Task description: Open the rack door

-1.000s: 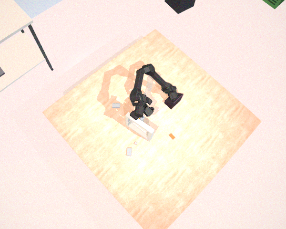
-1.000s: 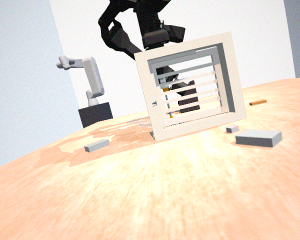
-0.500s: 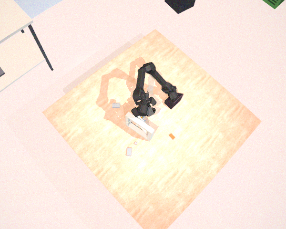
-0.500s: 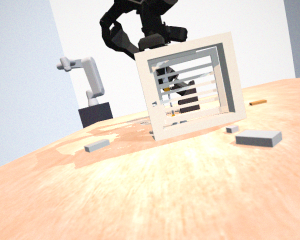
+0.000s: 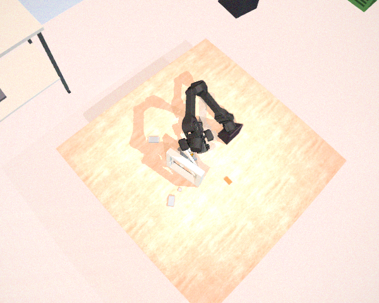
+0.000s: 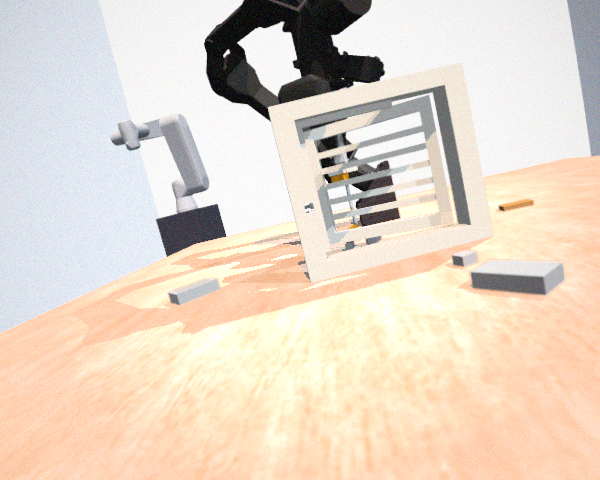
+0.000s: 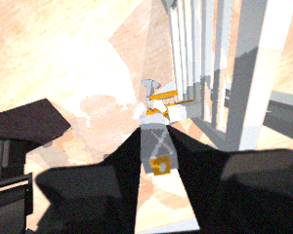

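Gripper [image 6: 340,142] [image 7: 153,130] clamps handle [image 7: 158,141] of partly open rack door [image 5: 189,156] [image 6: 378,226] [image 7: 249,73]
Door angles out from the pale frame [image 5: 201,172] [image 6: 476,155]; an orange block [image 5: 228,180] [image 6: 516,205] lies apart.

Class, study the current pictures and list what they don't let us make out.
- Fingertip contact on the handle: wrist view, the handle's near end covers it.
- Upper arm: exterior view, cut off by the top edge.
- Gripper fingers: top view, hidden under the wrist.
- Green object: top view, cropped by the upper edge.
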Motion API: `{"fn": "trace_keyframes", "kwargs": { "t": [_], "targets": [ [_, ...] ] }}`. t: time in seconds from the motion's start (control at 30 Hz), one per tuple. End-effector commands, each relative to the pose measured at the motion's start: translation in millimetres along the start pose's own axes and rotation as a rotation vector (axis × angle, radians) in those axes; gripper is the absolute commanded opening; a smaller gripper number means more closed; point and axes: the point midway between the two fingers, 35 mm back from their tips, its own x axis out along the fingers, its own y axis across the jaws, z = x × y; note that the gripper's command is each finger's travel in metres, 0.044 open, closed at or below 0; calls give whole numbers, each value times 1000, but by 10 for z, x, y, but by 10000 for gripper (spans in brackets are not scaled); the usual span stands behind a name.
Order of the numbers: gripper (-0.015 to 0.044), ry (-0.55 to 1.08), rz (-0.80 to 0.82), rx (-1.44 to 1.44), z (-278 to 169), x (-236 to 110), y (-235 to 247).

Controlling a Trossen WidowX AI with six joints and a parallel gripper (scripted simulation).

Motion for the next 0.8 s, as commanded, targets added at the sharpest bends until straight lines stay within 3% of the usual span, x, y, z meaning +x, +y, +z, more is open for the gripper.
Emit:
{"fn": "trace_keyframes", "kwargs": {
  "t": [0.0,0.77],
  "targets": [
    [12,-7,-2,80,28,2,73],
    [12,-8,0,401,231,2,512]
  ]
}}
